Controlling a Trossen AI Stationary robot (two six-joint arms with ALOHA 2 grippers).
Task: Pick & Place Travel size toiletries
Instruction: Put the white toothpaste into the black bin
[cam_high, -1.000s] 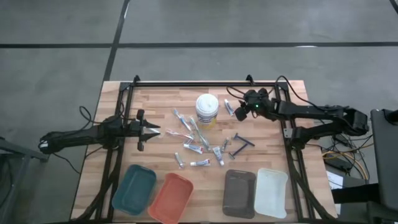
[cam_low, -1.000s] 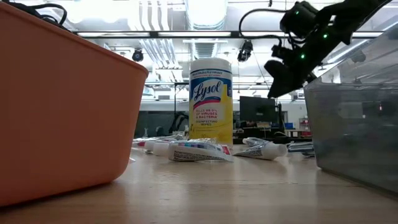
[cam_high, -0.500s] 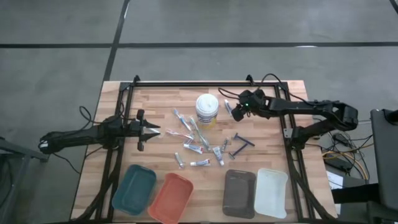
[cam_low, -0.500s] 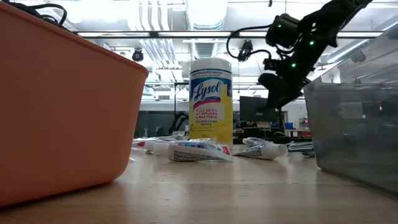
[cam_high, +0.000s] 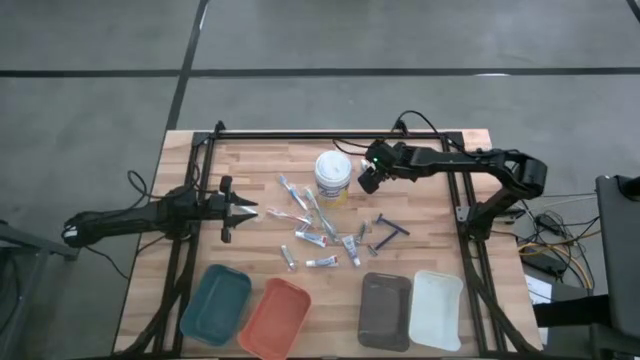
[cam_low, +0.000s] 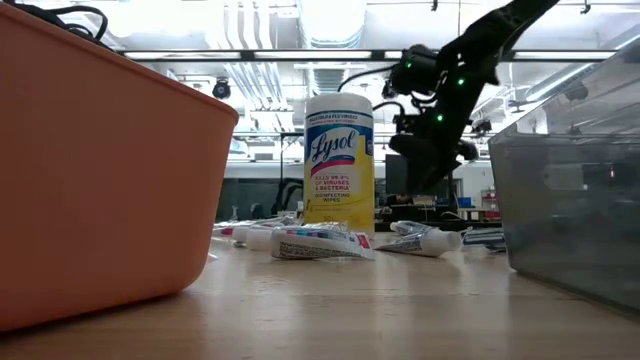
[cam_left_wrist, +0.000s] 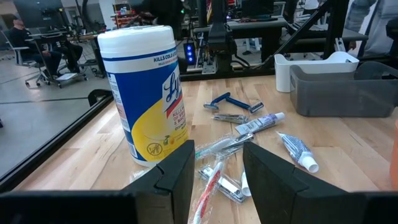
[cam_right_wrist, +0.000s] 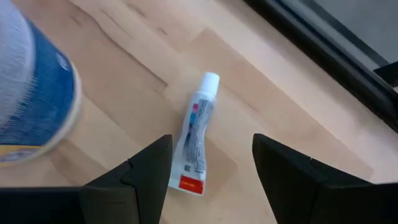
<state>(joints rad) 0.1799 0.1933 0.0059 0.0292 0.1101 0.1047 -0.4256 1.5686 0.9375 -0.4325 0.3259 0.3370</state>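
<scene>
Here the right gripper (cam_right_wrist: 211, 163) hangs released over a small tube (cam_right_wrist: 196, 134) beside the "Lysol" tub (cam_low: 338, 165).

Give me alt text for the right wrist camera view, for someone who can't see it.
The right pincer, open, hangs over a small white toothpaste tube lying flat on the wooden table, the tube between its two dark fingers. A blue and white wipes tub stands beside.
</scene>
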